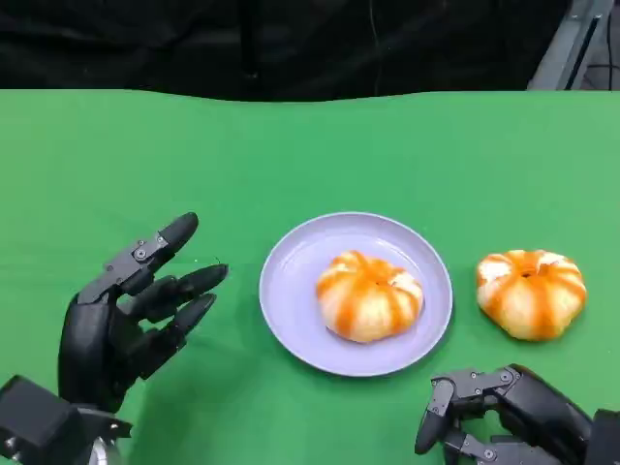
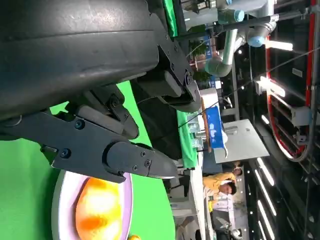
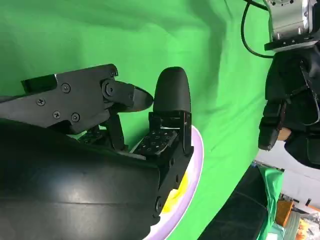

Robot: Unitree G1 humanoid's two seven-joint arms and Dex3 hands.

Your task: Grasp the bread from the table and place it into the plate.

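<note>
A lavender plate lies at the middle of the green table with one orange-striped bread bun on it. A second bun of the same kind rests on the cloth to the right of the plate. My left hand hovers left of the plate with its fingers apart and nothing in them. My right hand sits low at the front right, just in front of the second bun, fingers closed and holding nothing. The left wrist view catches the plate and its bun beyond my fingers.
The green cloth runs back to a dark backdrop. In the right wrist view the plate rim peeks out past my fingers, and my other arm stands across the table. People and equipment stand far off in the left wrist view.
</note>
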